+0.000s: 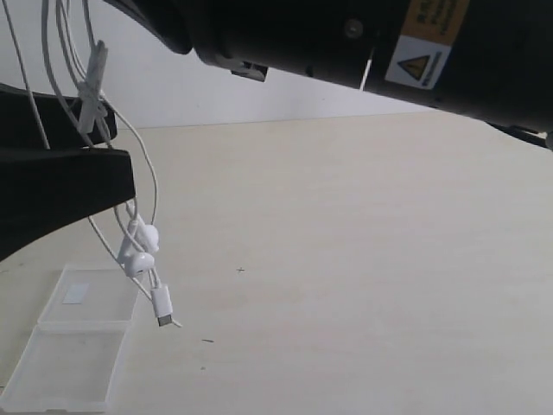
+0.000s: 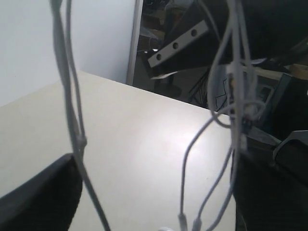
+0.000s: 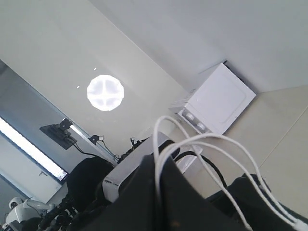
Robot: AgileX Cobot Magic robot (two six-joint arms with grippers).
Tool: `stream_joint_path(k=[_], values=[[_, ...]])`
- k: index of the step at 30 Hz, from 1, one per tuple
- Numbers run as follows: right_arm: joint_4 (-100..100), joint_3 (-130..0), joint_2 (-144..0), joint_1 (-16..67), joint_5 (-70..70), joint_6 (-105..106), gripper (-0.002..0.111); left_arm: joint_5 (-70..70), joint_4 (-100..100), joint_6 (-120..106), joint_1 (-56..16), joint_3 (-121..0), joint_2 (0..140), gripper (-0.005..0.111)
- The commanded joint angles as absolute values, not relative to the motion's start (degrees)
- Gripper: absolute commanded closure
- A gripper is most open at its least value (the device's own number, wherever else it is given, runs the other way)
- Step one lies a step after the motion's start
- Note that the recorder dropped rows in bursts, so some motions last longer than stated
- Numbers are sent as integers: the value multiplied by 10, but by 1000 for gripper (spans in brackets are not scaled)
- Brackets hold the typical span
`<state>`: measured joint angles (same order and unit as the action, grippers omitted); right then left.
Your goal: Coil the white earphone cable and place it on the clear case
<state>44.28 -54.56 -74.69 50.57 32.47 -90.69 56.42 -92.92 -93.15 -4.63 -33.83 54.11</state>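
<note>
Coiling looks to be the step in hand. The long thin white earphone cable (image 1: 140,263) is strung in loops, pinched in my fully closed right gripper (image 3: 158,168) and hanging between the widely spread jaws of my left gripper (image 2: 154,197), which clamps nothing. Earbuds and plug dangle below the left gripper, near the flat transparent plastic case (image 1: 73,363). Next, I judge, the bundle must come down onto it. The text on the right arm's yellow warning-triangle sticker (image 1: 422,45) is too small to read.
</note>
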Motion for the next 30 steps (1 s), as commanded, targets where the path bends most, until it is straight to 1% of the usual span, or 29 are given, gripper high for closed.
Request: stream_joint_path(k=[1, 7, 12, 30], values=[[439, -549, -748, 507, 341, -901, 108, 565, -946, -939, -46, -336, 547, 33], [439, -549, -748, 507, 342, -901, 108, 555, -950, -940, -46, -336, 547, 29], [439, -549, -748, 507, 342, -901, 108, 536, -950, -940, -46, -336, 547, 30], [439, -549, -748, 507, 344, -901, 108, 536, -972, -943, -46, -336, 547, 30]])
